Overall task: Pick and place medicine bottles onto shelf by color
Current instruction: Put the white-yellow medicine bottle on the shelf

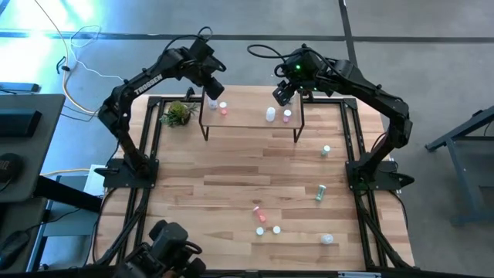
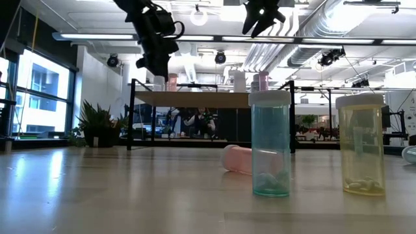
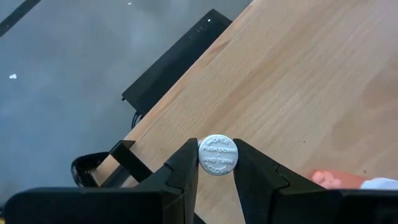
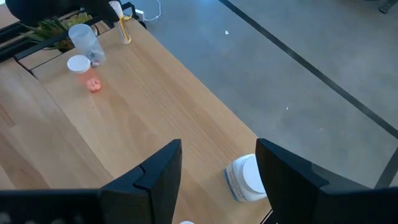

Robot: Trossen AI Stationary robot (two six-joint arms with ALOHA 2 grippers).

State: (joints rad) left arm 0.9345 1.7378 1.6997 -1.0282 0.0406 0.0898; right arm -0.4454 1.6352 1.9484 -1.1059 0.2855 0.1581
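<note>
I am clamping my left end effector (image 3: 216, 171) around a white-capped bottle (image 3: 217, 155), keeping it upright over the shelf's (image 1: 251, 123) far-left end beside a pink bottle (image 1: 224, 109); my right end effector (image 4: 217, 168) is hovering open above the shelf's right end.

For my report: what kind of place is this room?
Probably a robotics lab in an industrial-style hall: bare ceiling ducts, a concrete floor, and a wooden table between two robot arms.
</note>
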